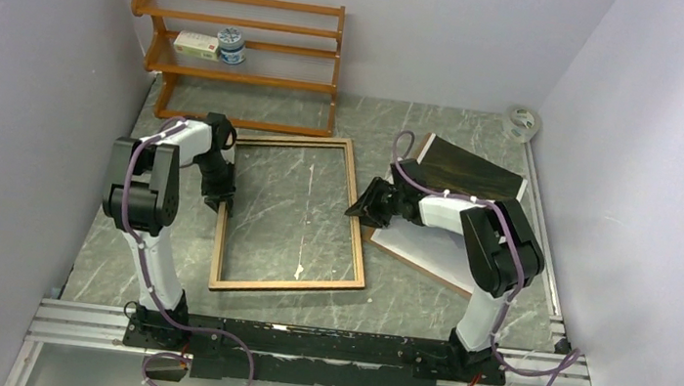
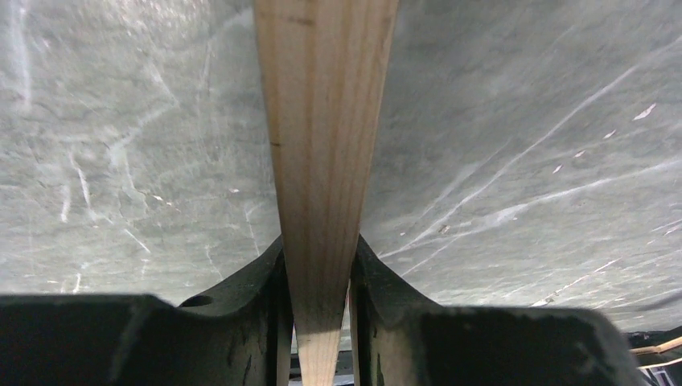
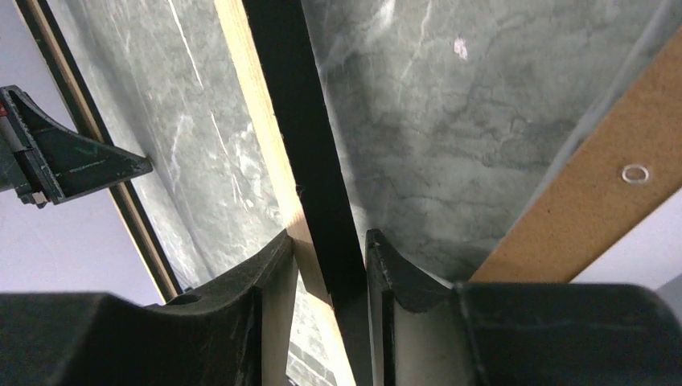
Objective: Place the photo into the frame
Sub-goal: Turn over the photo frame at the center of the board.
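Grey marble tabletop (image 1: 113, 263) carried the frame (image 1: 287, 285) flat, wooden back up. The left gripper (image 1: 222, 200) clamped one side rail between its fingers, and the right gripper (image 1: 363, 207) gripped the opposite rail. The photo (image 1: 474, 170) lay beyond the right fingers, apart.

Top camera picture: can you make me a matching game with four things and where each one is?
Things:
1. light-brown wooden picture frame
2. orange-brown wooden shelf rack
3. pale round tape roll
4. dark rectangular photo print

Places:
A. far right corner of the grey marbled table
B. far left corner
C. lying flat in the middle
D. right side, beside the frame

Pairs: 1-C, 2-B, 3-A, 4-D
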Controlling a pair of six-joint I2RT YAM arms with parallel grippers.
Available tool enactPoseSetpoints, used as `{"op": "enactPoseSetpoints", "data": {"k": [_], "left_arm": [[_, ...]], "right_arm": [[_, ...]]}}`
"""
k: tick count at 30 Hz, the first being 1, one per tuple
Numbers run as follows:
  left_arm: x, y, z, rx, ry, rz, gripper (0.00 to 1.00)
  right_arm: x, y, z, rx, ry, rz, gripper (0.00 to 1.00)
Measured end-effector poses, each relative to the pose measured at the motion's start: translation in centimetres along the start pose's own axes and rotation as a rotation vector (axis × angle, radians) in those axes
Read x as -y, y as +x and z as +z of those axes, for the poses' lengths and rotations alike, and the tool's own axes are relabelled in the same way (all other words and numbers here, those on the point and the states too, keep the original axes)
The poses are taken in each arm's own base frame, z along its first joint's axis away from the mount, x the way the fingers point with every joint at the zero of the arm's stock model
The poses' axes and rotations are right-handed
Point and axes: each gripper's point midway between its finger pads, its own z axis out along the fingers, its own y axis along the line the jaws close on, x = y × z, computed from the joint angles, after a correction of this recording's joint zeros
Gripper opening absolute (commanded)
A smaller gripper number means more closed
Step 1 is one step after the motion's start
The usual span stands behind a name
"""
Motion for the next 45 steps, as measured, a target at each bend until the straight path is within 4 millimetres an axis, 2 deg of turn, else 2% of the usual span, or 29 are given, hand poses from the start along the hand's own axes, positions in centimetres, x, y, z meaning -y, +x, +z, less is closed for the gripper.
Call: {"op": "enactPoseSetpoints", "data": {"k": [5,8,14,18,22,26,32,38,42,44,45], "left_arm": [[-0.1,-0.7,0.0,-0.011,-0.003,0.000,0.03],[-0.2,-0.9,-0.1,-0.009,-0.010,0.001,0.07],[-0.7,-1.1,-0.1,-0.001,-0.027,-0.005,0.24],[-1.2,-1.3,-0.1,0.004,-0.046,-0.010,0.38],[-1.4,-1.4,0.0,0.013,-0.057,-0.035,0.47],[-1.4,-1.5,0.0,0.018,-0.058,-0.050,0.50],[-1.8,-1.7,-0.2,0.027,-0.083,-0.052,0.56],[-2.2,-2.5,-0.8,0.071,-0.096,-0.064,0.68],[-1.0,-3.0,-3.4,0.167,-0.034,-0.066,0.83],[0.5,-2.8,-5.7,0.240,0.025,-0.049,0.93],[1.4,-2.6,-6.9,0.275,0.054,-0.038,0.94]], "right_arm": [[-0.3,-0.5,0.4,-0.003,0.006,-0.004,0.24],[-0.4,-0.6,0.5,-0.005,0.007,-0.010,0.30],[-0.8,-0.5,0.8,-0.015,0.007,-0.031,0.50],[-1.5,-0.2,0.9,-0.015,0.007,-0.055,0.58],[-1.8,0.3,0.7,-0.016,0.026,-0.077,0.60],[-1.1,1.1,-0.1,-0.020,0.090,-0.093,0.60],[0.5,0.9,-2.7,0.026,0.218,-0.118,0.60],[1.4,-0.9,-7.4,0.168,0.357,-0.160,0.60],[3.4,-2.1,-10.9,0.250,0.468,-0.138,0.60],[5.5,-2.4,-12.8,0.281,0.519,-0.093,0.60],[6.4,-2.5,-13.6,0.293,0.536,-0.067,0.60]]}}
